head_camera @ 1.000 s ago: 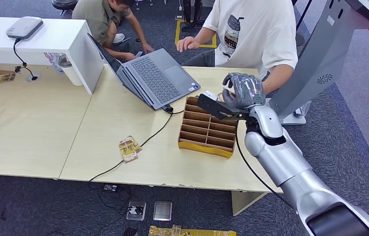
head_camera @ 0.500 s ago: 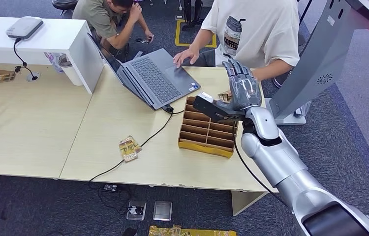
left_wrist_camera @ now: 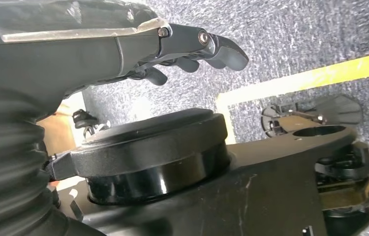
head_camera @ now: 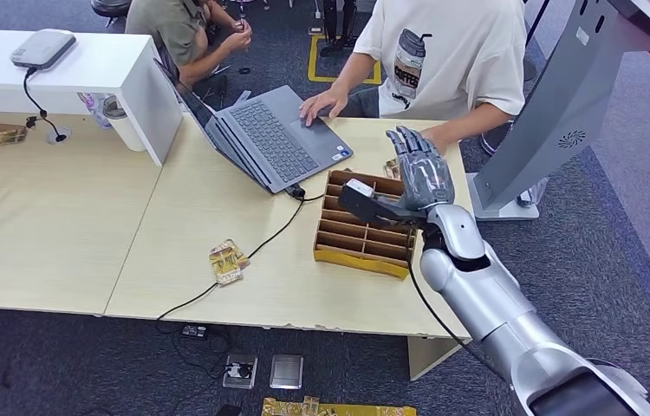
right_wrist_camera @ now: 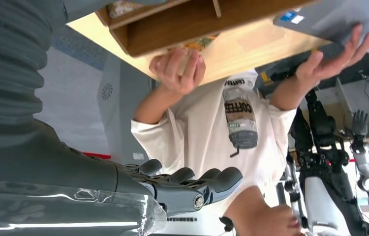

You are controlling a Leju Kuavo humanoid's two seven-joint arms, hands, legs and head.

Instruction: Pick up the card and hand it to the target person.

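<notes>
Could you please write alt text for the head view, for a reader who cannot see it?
The robot's right hand, fingers spread and holding nothing, hovers over a wooden divided box on a light table. A person in a white T-shirt sits opposite, touching an open laptop.

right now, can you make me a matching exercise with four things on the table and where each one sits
Things:
1. laptop
2. divided wooden tray
3. small pile of cards
4. right hand

Places:
A. lying loose on the tabletop beside the black cable
B. raised over the far end of the tray, fingers spread, holding nothing
C. open at the table's far edge, a person's hand on it
D. near the front edge, just ahead of the robot's arm

Pairs: 1-C, 2-D, 3-A, 4-B
</notes>
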